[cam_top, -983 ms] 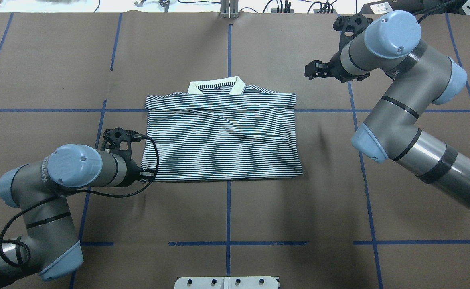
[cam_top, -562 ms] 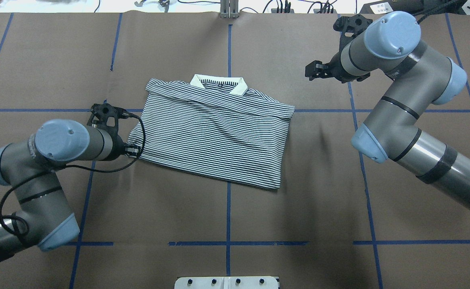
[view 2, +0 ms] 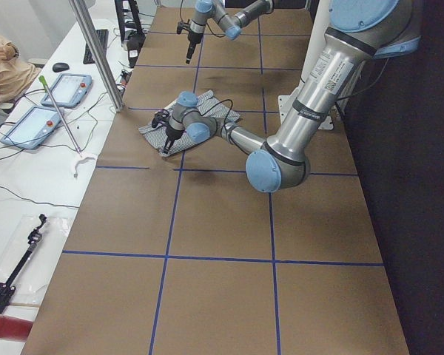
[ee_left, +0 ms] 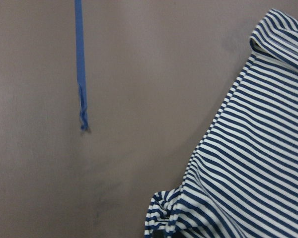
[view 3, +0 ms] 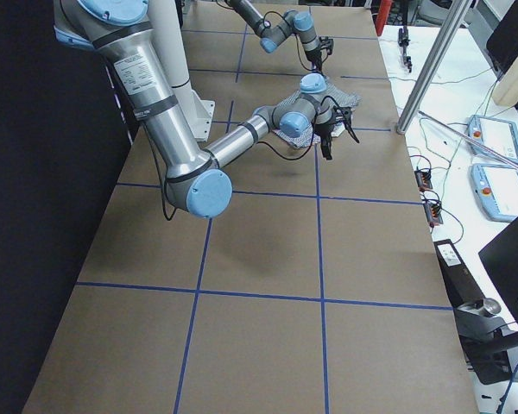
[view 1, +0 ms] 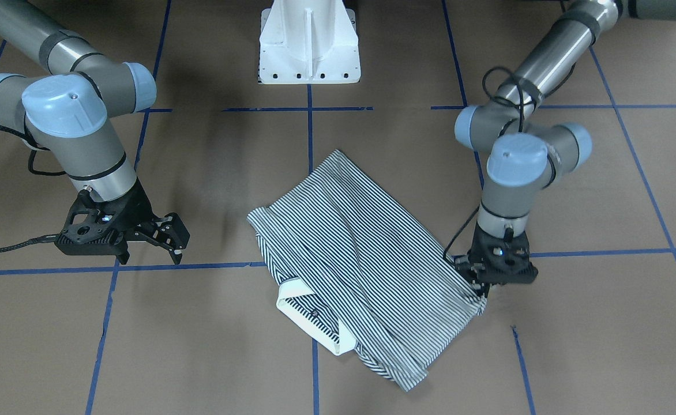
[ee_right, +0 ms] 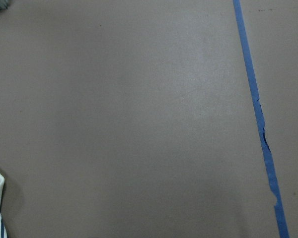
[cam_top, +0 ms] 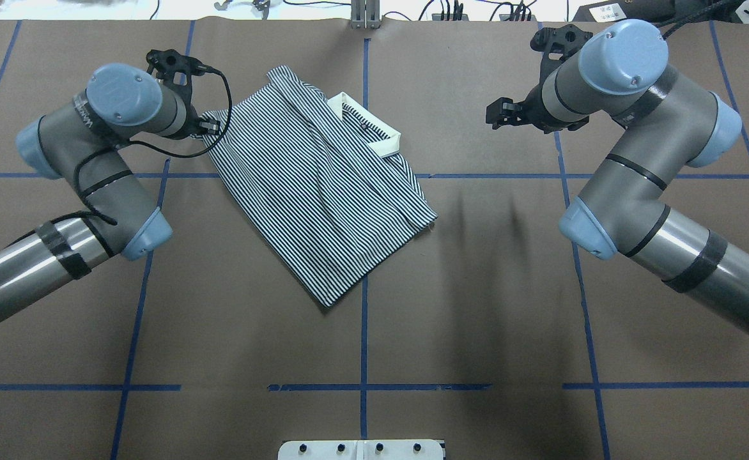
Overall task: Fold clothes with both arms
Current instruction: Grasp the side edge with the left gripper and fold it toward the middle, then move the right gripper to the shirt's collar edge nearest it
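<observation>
**A:** How is the left silver-grey arm posed?

**B:** Its elbow is bent and the forearm reaches to the far left of the brown paper-covered table, with the wrist turned down. The black two-finger left gripper is clamped on one corner of the navy-and-white striped polo shirt.

**A:** And the other arm?

**B:** The right silver-grey arm is folded at the far right, well apart from the shirt. Its black right gripper hangs above bare paper with the jaws spread wide, holding nothing.

**A:** Where does the shirt lie?

**B:** It lies folded on the table, left of centre and toward the far edge, turned diagonally. The cream-white collar is on its far right side, beside the central blue tape line.

**A:** What does the front camera add?

**B:** Overhead, the left claw is half hidden by its own wrist. From the front, the pinched corner shows puckered right at the fingertips, and the gap between the right jaws is plain. The white pedestal base also shows there in part.

**A:** And the wrist cameras?

**B:** The left one shows bunched stripes at its bottom edge, with the fingers out of frame. The right one sees mostly bare paper, one tape line, and a sliver of collar in the bottom-left corner.
</observation>
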